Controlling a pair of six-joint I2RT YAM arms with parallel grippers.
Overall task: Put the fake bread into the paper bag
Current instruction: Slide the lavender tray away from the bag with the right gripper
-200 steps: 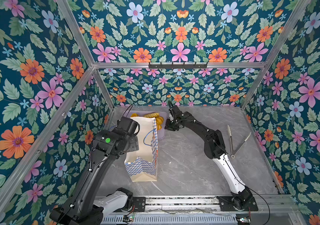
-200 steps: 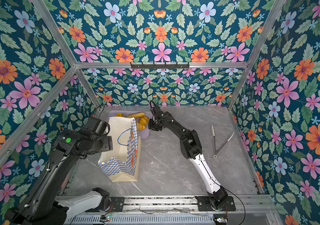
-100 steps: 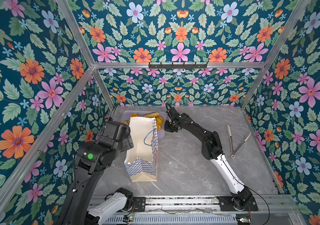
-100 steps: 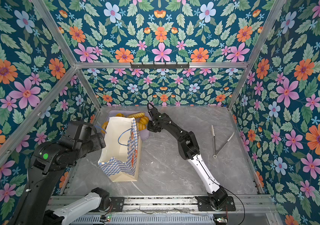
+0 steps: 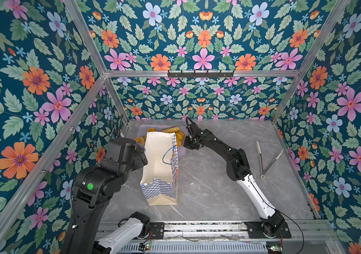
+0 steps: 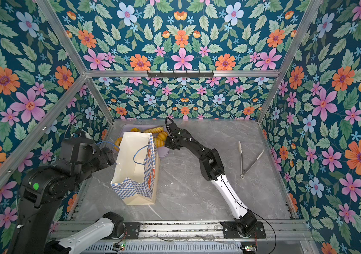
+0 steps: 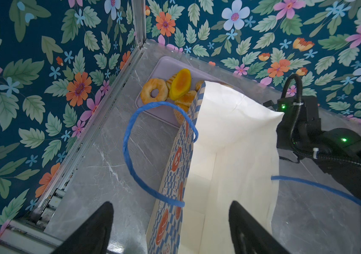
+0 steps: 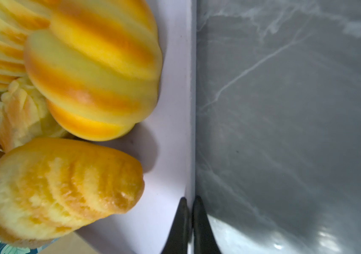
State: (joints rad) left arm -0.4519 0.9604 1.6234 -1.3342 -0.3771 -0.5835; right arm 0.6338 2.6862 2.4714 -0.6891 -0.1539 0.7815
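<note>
1. Lilac tray (image 8: 175, 66) rim is what your right gripper (image 8: 188, 204) is pinching. Its jaws are standing almost together, with only that thin edge between them.
2. Bread (image 8: 91, 72) is lying heaped on the tray right beside the grip. A ridged bun (image 8: 100, 44) and a croissant (image 8: 61, 191) are sitting nearest the rim, and the grey table (image 8: 285, 110) is starting just past it.
3. You are, I am judging, setting up to drag the tray out from behind the bag (image 5: 159, 162). The hold is sitting on a narrow lip, so be moving slowly and pulling along the table, not twisting. The pieces are looking glossy and rounded, so a jerk is likely to send them rolling off.
4. Your left gripper (image 7: 170, 203) is hanging wide open and holding nothing. One finger is showing over the table outside the bag wall and one over the mouth.
5. The blue handle (image 7: 126, 140) is looping close under that gripper, so be watching for a snag if you are closing on the wall to steady it.
6. The bag is standing upright with its mouth open, just in front of the tray. Whether they are touching I cannot tell.
7. As far as the white lining is showing, nothing is lying inside yet.
</note>
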